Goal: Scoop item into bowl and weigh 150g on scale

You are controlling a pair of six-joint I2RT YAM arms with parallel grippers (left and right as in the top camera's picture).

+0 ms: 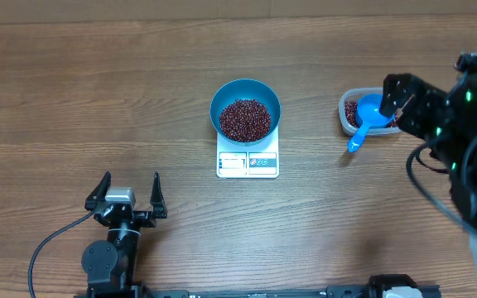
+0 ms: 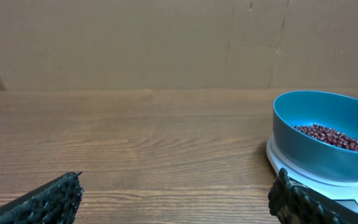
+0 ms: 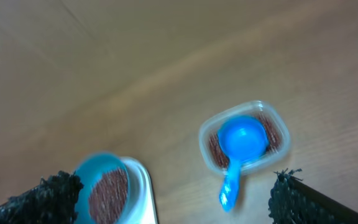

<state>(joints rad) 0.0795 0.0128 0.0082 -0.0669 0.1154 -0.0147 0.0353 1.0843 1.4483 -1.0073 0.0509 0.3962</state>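
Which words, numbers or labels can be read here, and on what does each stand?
None is legible.
The small flat white square scale has a display and printed panels on its front edge: too small to read.
The round blue bowl and clear plastic tub show no writing.

Beans (image 1: 245,118) in blue bowl (image 1: 245,87) — on scale (image 1: 248,163) (white).

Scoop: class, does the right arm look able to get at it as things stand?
Probably yes. The right gripper is open near the scoop, which lies uncovered in the tub with its handle jutting over the rim; nothing blocks it.
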